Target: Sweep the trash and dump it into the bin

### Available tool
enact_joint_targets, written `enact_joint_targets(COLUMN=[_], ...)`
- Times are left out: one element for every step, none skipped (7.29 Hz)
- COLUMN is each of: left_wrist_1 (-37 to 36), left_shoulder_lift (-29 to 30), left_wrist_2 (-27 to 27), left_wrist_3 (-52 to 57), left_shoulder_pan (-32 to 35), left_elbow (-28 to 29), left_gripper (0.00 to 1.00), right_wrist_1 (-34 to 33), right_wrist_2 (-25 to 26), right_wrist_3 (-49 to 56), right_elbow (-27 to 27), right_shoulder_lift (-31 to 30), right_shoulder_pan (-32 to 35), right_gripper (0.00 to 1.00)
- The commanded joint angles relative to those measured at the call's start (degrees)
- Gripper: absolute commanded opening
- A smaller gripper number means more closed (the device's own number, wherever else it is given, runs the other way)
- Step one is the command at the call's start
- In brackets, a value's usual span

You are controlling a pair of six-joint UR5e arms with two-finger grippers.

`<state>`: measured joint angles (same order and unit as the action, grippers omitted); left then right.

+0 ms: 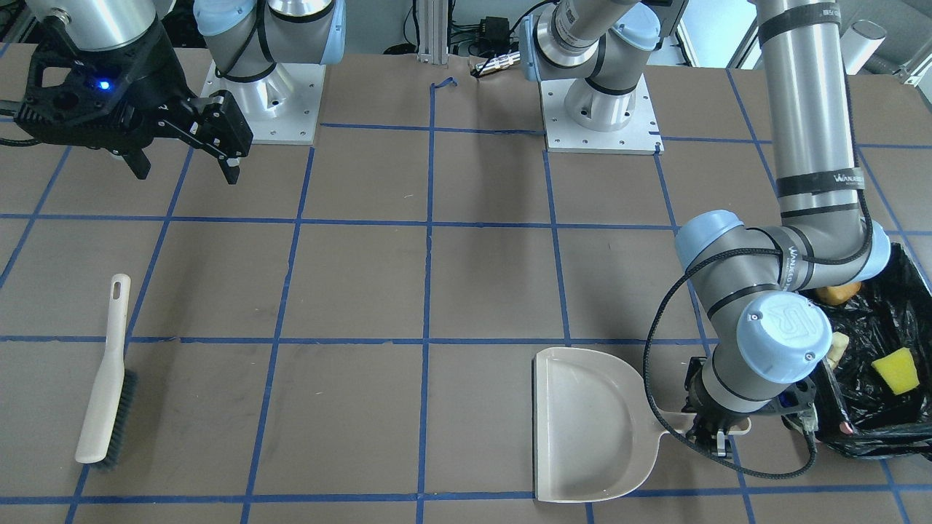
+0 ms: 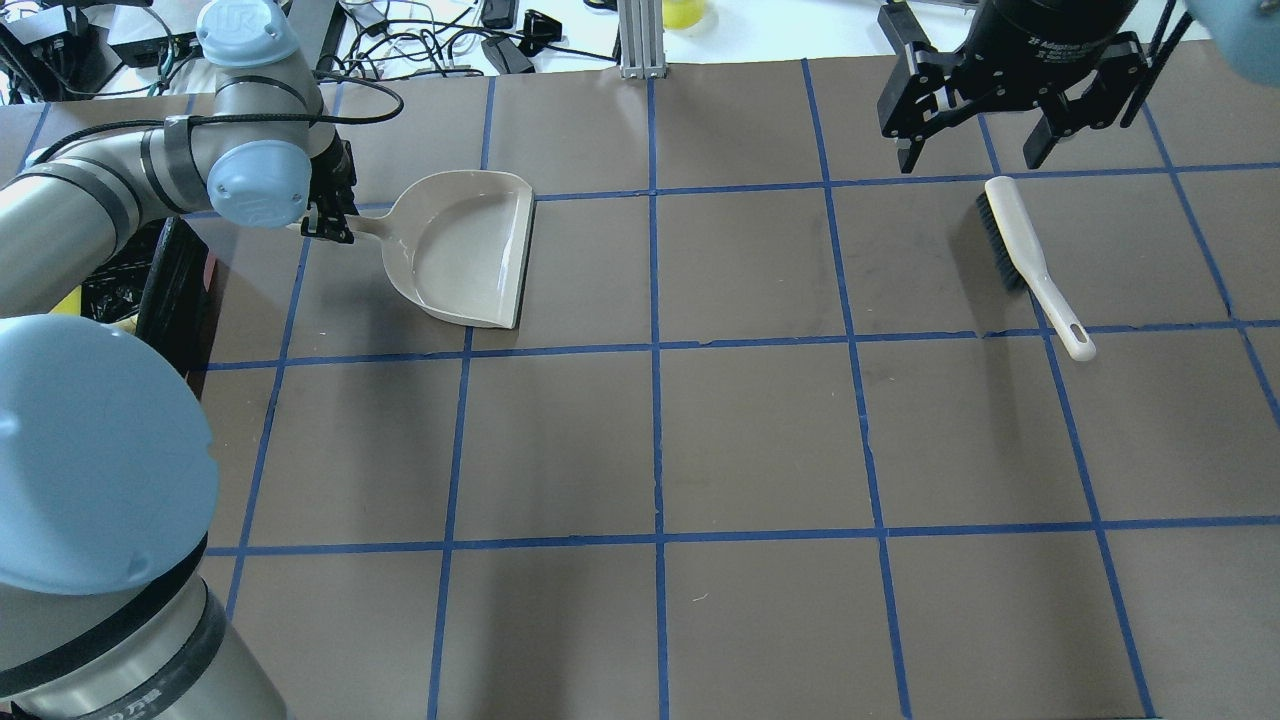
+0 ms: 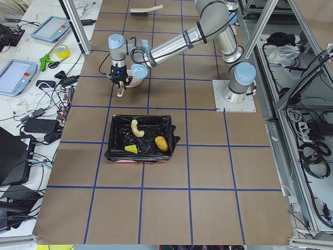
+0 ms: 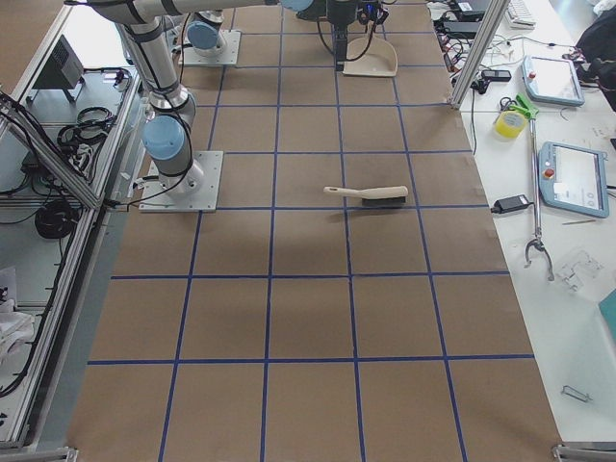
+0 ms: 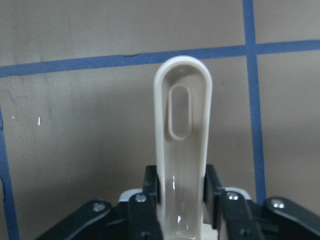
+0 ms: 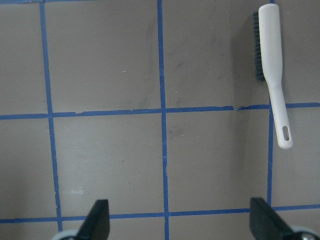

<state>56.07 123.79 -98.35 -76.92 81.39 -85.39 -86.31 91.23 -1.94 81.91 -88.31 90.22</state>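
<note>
Exterior front-facing camera first, and nearest the lens, at about 5 o'clock in the frame, the beige dustpan [image 1: 582, 426] is lying on the table [image 1: 364, 284]. Its straight lip is facing 9 o'clock and its handle [image 1: 668, 428] is running out toward 3 o'clock. The left gripper [image 1: 717, 440] is reaching down onto that handle, and the left wrist camera is showing it plainly. The jaws are clamped on the handle's two sides, and the looped end with its hanging slot [image 5: 179, 111] is poking out toward 12 o'clock.

Over at 8 o'clock the brush [image 1: 108, 378] is lying well apart from everything else, its bristles facing 3 o'clock and its handle pointing to 12.

Back at 3 o'clock, just beside the left gripper, the bin [image 1: 885, 429] is sitting at the frame's edge, lined with crinkled black plastic. All three bits of trash are lying inside it. The yellow sponge wedge [image 1: 895, 370] is nearest. The tan curved piece [image 1: 839, 348] is peeking out from behind the arm's blue wrist cap. The golden-brown lump [image 1: 837, 293] is farthest back, half hidden under the elbow.

Farthest away, at 11 o'clock, the right gripper [image 1: 187, 171] is hovering above the table with its jaws standing wide apart. Its wrist camera is looking straight down, picking up the brush at 1 o'clock.
</note>
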Motion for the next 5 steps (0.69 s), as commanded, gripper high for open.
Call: enact_joint_targets(left_wrist_1=[0.1,0.1,0.1,0.1,0.1], left_shoulder_lift=[0.0,-0.2,-0.4,-0.3,-0.3], left_wrist_2=[0.0,0.1,0.1,0.0,0.0], left_wrist_3=[-0.1,-1.0,-1.4,-1.5,-1.6], left_shoulder_pan=[0.0,0.0,0.0,0.0,0.0], left_elbow=[-0.3,-0.3,-0.3,-0.3,-0.2], left_gripper=[0.0,0.0,0.0,0.0,0.0], right_wrist_1=[0.0,0.0,0.0,0.0,0.0], right_wrist_2=[0.0,0.1,0.1,0.1,0.2], right_wrist_3=[0.0,0.0,0.0,0.1,0.1], right_elbow=[0.0,0.1,0.1,0.1,0.1], right_shoulder_lift=[0.1,0.1,0.1,0.1,0.1], right_shoulder_pan=[0.0,0.0,0.0,0.0,0.0], right_gripper=[1.0,1.0,1.0,1.0,1.0])
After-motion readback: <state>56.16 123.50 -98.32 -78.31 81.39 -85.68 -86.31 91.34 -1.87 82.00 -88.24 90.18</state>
